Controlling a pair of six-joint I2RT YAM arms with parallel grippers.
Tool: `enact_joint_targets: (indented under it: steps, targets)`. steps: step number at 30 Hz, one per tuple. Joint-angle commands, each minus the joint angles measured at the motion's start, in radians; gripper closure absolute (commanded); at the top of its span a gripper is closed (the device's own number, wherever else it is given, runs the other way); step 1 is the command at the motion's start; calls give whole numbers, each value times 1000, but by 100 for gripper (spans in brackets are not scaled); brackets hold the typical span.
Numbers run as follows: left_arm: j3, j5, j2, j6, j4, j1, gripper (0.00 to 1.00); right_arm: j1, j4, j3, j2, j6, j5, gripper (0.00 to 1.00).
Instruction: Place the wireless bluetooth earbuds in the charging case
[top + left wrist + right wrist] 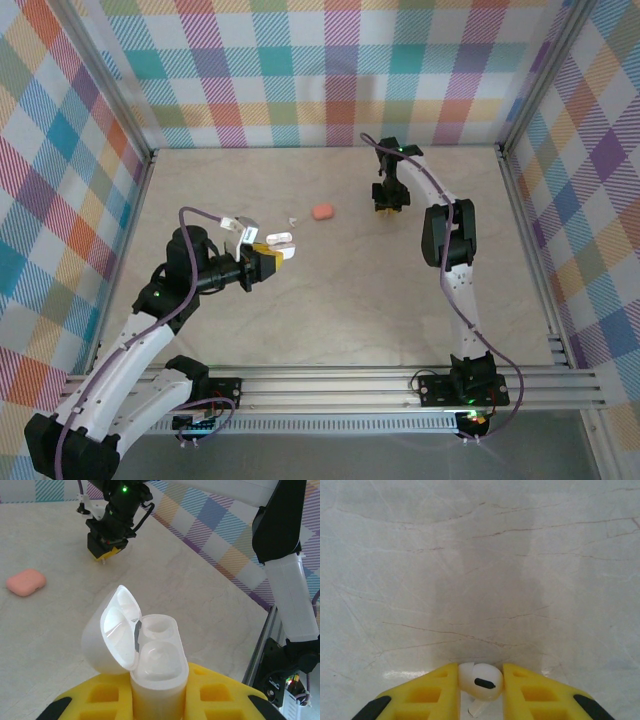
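Observation:
A white charging case [159, 666] stands upright between my left gripper's [160, 682] yellow fingers, which are shut on its body. Its lid [112, 635] is swung open to the left, and both sockets look empty. From above, the case [281, 243] hovers over the table's left middle at the left gripper [272, 254]. A white earbud [481, 681] sits pinched between my right gripper's [480, 674] yellow pads, stem pointing down, just above the tabletop. The right gripper [390, 207] is at the far middle. Another small white earbud [293, 217] lies on the table.
A closed salmon-pink case [322, 211] lies on the marble tabletop between the two grippers, and in the left wrist view the pink case [26, 582] is at the left. Metal rails [330, 385] run along the near edge. Chequered walls close in the other sides.

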Motion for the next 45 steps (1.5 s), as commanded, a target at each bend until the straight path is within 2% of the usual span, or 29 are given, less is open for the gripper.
enact_joint_targets:
  steps: [1,16,26,31,36,40,45]
  targets:
    - [8,12,-28,-2,8,-3,100,13,-11,-49,-53,-21,-16,76]
    - [-77,38,-52,-89,101,-6,100,77,135,-359,-386,-65,-19,78]
    - [-116,64,-1,-164,254,-19,100,289,253,-564,-661,-73,4,79]
    - [-103,64,18,-164,267,-29,100,380,330,-641,-803,-66,-4,79]
    - [-103,59,43,-177,333,-30,100,434,449,-746,-940,-41,-71,79]
    - [-55,103,97,-182,330,-33,100,460,565,-833,-1030,-38,-121,81]
    - [-36,129,119,-187,338,-39,100,477,809,-994,-1144,-74,-235,82]
